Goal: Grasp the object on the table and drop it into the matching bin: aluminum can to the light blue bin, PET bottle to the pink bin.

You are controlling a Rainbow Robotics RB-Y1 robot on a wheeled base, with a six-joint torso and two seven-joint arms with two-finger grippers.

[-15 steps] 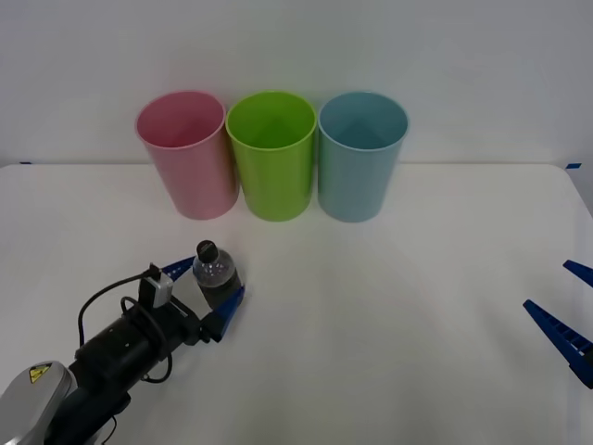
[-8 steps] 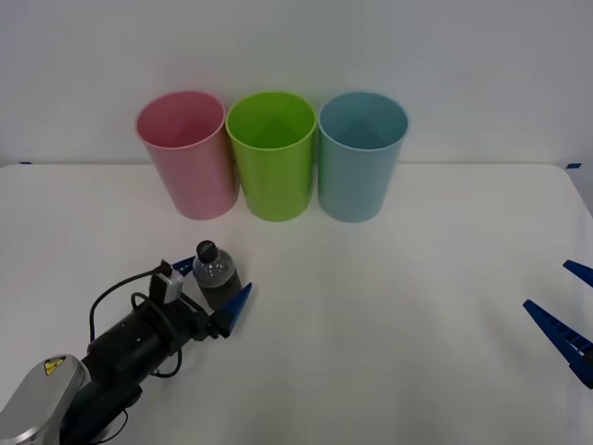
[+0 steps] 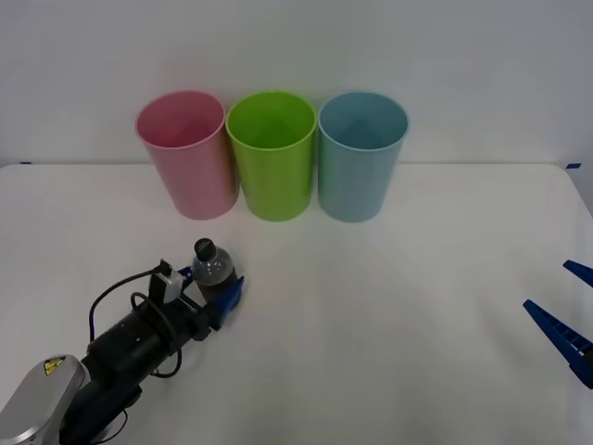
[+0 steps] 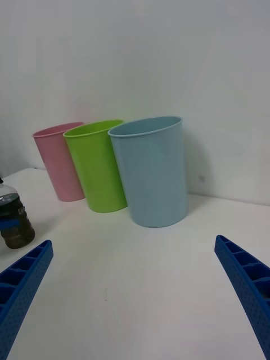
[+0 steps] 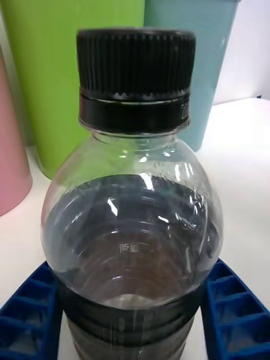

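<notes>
Front view: left gripper (image 3: 215, 283) clamps the upright PET bottle (image 3: 211, 266) on the bench (image 3: 389, 278), before the pink bin (image 3: 187, 153). Right gripper (image 3: 567, 320) idle, fingers wide. Left wrist view: blue fingers (image 5: 228, 306) press the bottle's sides.

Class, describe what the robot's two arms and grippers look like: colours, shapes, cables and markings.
The left gripper has blue ribbed fingers on a black cylindrical wrist with a looping black cable, a small white box and a yellow warning sticker on a silver segment. The right gripper shows blue, ribbed, tapering fingers.
</notes>
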